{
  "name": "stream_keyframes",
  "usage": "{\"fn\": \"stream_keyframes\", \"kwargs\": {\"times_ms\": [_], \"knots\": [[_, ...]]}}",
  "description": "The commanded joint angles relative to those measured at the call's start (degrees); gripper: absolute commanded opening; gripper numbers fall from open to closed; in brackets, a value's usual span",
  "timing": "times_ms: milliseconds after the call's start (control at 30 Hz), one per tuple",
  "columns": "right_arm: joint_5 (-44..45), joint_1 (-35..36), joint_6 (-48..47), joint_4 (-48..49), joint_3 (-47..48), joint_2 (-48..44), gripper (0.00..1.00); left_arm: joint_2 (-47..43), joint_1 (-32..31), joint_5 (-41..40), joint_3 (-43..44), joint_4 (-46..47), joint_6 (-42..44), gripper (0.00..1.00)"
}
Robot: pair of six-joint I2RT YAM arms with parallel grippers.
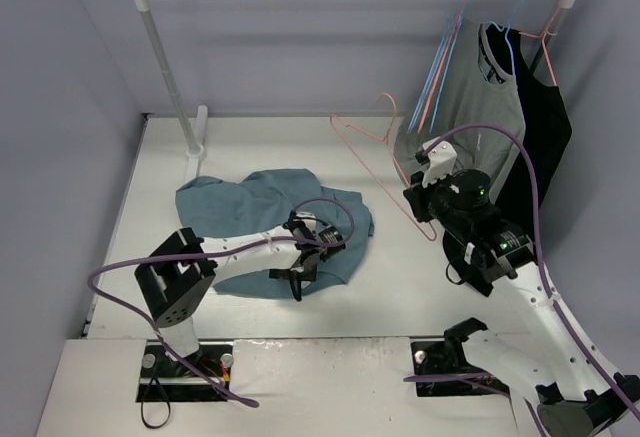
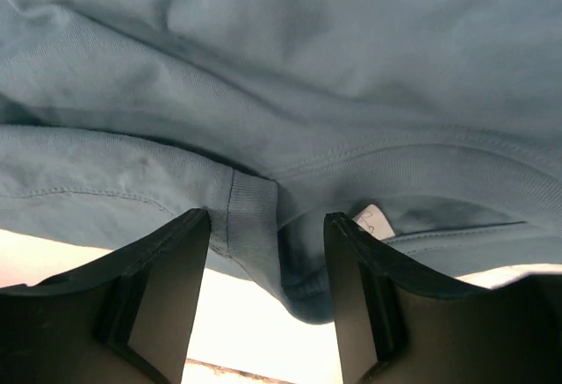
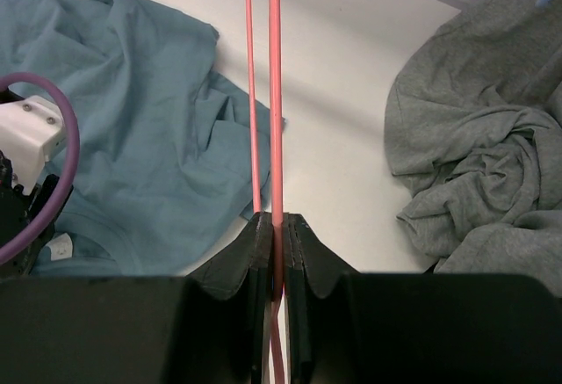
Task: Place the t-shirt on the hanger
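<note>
Crumpled teal shirt [image 1: 275, 219] lies on the white counter [image 1: 400, 287]; the left tool [image 2: 268, 221] gapes around its collar. At three o'clock, the right tool [image 3: 277, 226] pinches the pink hanger [image 3: 275, 94]. Lilac walls [image 1: 300, 57].

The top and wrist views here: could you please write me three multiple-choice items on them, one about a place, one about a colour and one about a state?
1. Where is the t-shirt?
A. Hanging up.
B. Crumpled on the table.
C. Lifted in the air.

2. What colour is the hanger in the right gripper?
A. Light blue.
B. White.
C. Salmon pink.

3. How is the left gripper?
A. Open, with t-shirt fabric between its fingers.
B. Shut on the hanger.
C. Shut on nothing.

Answers:
1 B: the top view shows it bunched on the white surface.
2 C: the right wrist view shows pink wire clamped between shut fingers.
3 A: the left wrist view shows the fingers apart around a fold.
</note>
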Motion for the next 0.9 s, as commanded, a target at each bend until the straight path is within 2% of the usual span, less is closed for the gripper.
{"fn": "stream_keyframes", "kwargs": {"times_ms": [0, 100, 367, 733, 867], "knots": [[0.6, -0.1, 0.7, 3.7, -0.5, -1.1, 0.00, -0.7, -1.8, -2.1, 3.0, -4.0, -2.3, 0.52], [0.5, 0.0, 0.9, 4.0, -0.9, -1.5, 0.00, -0.8, -2.4, -2.2, 2.9, -5.6, -3.3, 0.46], [-0.1, 0.0, 1.2, 4.9, -1.7, -1.7, 0.00, -4.3, -2.6, -2.9, 0.6, -8.7, -4.3, 0.45], [-0.4, 0.0, 1.3, 5.0, -2.0, -1.2, 0.00, -5.0, -2.6, -2.3, -3.3, -7.5, -5.2, 0.45], [-0.5, -0.1, 1.4, 4.7, -1.5, -0.8, 0.00, -5.3, -2.6, -2.3, -2.5, -8.1, -4.9, 0.41]]}}
